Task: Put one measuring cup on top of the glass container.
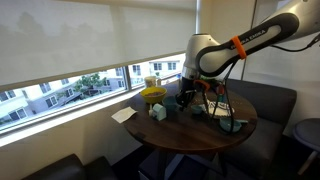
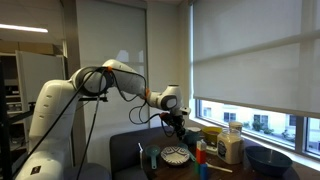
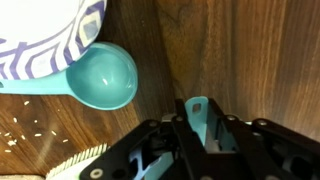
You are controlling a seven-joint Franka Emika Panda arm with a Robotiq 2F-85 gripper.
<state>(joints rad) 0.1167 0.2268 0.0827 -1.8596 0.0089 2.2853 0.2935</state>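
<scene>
In the wrist view my gripper [image 3: 197,128] is shut on the flat teal handle of a measuring cup [image 3: 197,112]; the cup's bowl is hidden between the fingers. Another teal measuring cup [image 3: 103,75] lies on the wooden table at the upper left, its handle under a blue-and-white patterned bowl [image 3: 45,35]. In both exterior views the gripper [image 2: 178,130] [image 1: 186,96] hangs just above the round table. The glass container [image 2: 231,146], a tall clear jar with tan contents, stands to the right of the gripper, apart from it.
A yellow bowl [image 2: 211,133] [image 1: 152,94] stands near the window. The patterned bowl [image 2: 176,155] sits beside the gripper, with a small blue item [image 2: 201,155] beside it. A dark wide bowl [image 2: 265,160] is at the right.
</scene>
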